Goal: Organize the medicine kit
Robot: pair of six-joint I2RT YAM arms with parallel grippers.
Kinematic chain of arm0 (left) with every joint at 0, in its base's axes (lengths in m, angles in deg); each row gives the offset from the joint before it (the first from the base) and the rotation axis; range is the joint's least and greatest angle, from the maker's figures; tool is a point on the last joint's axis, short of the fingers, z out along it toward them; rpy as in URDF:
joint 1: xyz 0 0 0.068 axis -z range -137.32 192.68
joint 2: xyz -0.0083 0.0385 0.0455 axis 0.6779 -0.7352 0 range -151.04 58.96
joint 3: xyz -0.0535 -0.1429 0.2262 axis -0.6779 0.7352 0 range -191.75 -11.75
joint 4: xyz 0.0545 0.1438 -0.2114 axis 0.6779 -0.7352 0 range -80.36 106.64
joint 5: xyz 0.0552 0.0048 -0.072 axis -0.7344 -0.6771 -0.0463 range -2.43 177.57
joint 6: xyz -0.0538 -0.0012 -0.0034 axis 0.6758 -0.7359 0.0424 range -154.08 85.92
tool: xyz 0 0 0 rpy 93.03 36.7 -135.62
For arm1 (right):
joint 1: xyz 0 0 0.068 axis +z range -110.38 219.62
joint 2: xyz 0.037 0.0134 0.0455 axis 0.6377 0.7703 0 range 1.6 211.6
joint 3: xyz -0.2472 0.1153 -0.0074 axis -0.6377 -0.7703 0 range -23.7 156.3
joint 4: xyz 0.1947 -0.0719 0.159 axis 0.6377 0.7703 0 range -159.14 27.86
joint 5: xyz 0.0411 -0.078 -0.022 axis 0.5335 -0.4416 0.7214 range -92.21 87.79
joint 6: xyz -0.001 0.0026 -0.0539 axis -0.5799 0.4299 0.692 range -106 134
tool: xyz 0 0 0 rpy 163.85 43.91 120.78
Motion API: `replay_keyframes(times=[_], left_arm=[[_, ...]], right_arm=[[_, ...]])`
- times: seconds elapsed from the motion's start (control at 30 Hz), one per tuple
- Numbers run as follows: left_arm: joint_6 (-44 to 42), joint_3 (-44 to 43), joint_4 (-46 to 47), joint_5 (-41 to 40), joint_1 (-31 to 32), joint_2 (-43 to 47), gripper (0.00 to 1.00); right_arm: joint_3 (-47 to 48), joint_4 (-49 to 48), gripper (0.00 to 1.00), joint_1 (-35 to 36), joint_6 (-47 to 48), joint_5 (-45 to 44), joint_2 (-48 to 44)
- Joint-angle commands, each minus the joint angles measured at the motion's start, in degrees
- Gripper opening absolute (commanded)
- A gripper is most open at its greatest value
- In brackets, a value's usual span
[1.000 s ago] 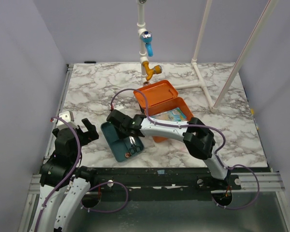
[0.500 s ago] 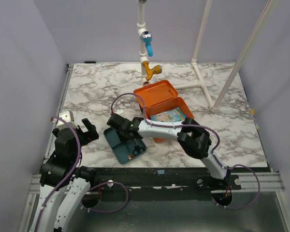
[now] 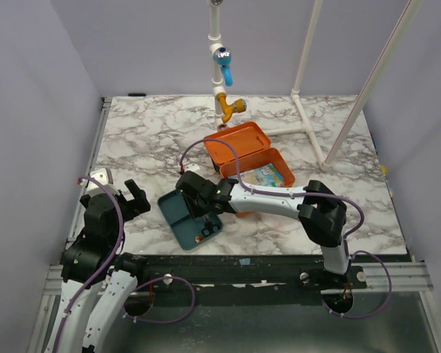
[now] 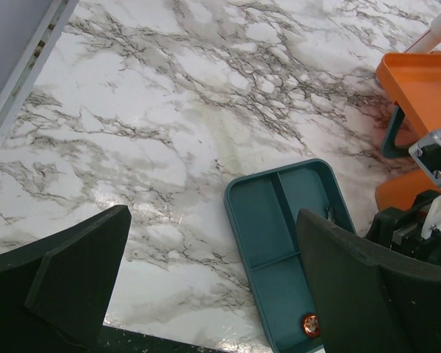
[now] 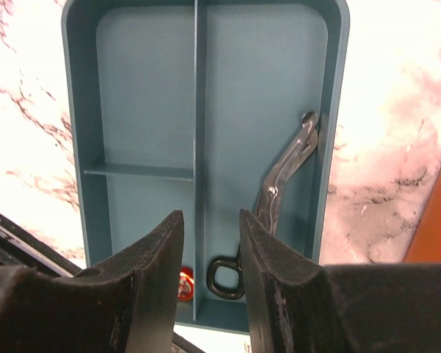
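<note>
- Medicine kit (image 3: 237, 143): orange rectangular plastic box with a teal handle (image 4: 390, 134), standing on the marble counter (image 3: 147, 132), right of centre.
- Lid (image 4: 425, 81) open, tilted back toward the far side.
- Base holds a colourful printed packet (image 3: 263, 175).

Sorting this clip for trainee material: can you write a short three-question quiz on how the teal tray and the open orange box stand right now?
1. True or false: the orange rectangular plastic medicine kit has its hinged lid shut.
2. The metal scissor-like tool with a black loop handle lies: A) in the shallow teal plastic tray; B) inside the medicine kit; C) on the marble table.
3. Fill in: the right gripper hovers over the tray with ____ between its fingers.
Key: 1 false; 2 A; 3 nothing.
</note>
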Motion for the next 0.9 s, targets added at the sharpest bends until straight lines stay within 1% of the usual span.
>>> replay_keyframes(times=[0.0, 0.2, 0.67, 0.87], left_arm=[[-0.90, 0.21, 1.37, 0.69, -0.47, -0.43, 0.99], [-0.99, 0.31, 1.38, 0.89, -0.56, -0.61, 0.98], [-0.99, 0.30, 1.38, 0.76, -0.65, -0.27, 0.98], [-0.99, 0.31, 1.38, 0.58, -0.74, -0.22, 0.99]], right_arm=[[-4.33, -2.51, 0.40, 1.17, -0.09, 2.74, -2.34], [-5.00, -3.36, 0.43, 2.08, -1.29, 3.06, -0.80], [-0.43, -0.84, 0.43, 2.78, -1.68, 2.08, 4.95], [1.20, 1.44, 0.34, 3.70, -0.88, -0.99, 6.75]])
